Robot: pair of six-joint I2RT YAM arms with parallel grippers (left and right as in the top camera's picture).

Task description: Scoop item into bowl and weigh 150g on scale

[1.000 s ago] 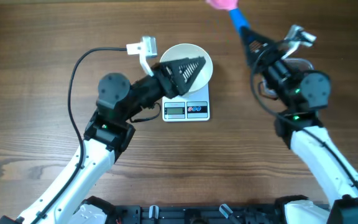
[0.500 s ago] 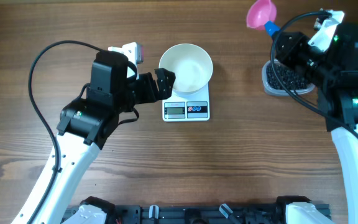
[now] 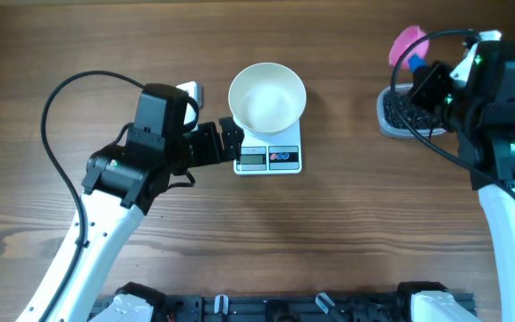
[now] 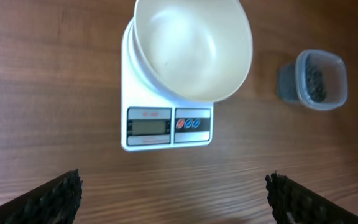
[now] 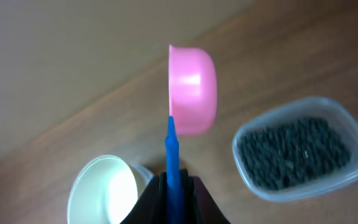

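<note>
Right gripper (image 5: 174, 186): closed on the blue handle of the pink scoop (image 5: 193, 90), with the handle pinched between the two fingers at bottom centre of the right wrist view. The scoop cup is at upper centre of that frame, turned on its side with the mouth facing left. Can't see inside it. Lower right of the cup is a clear tub (image 5: 242, 169) holding the black beads (image 5: 291, 152) in a dark loose heap. In overhead the tub sits at the upper right of frame, partly hidden by the right arm, and the scoop shows just above it in frame.

Left gripper (image 4: 173, 186): jaws wide open, only bare table between them. Just the two finger ends show, at the bottom corners of the left wrist view. Overhead puts it just left of the scale (image 3: 268, 158); can't tell whether it's touching.

White bowl (image 3: 267, 96): sits on the scale, top centre of frame, overhanging the platform's upper edge. The display and three round buttons along the lower edge are uncovered, digits unreadable. Bowl and tub are well apart on the wooden table (image 3: 329, 233).
</note>
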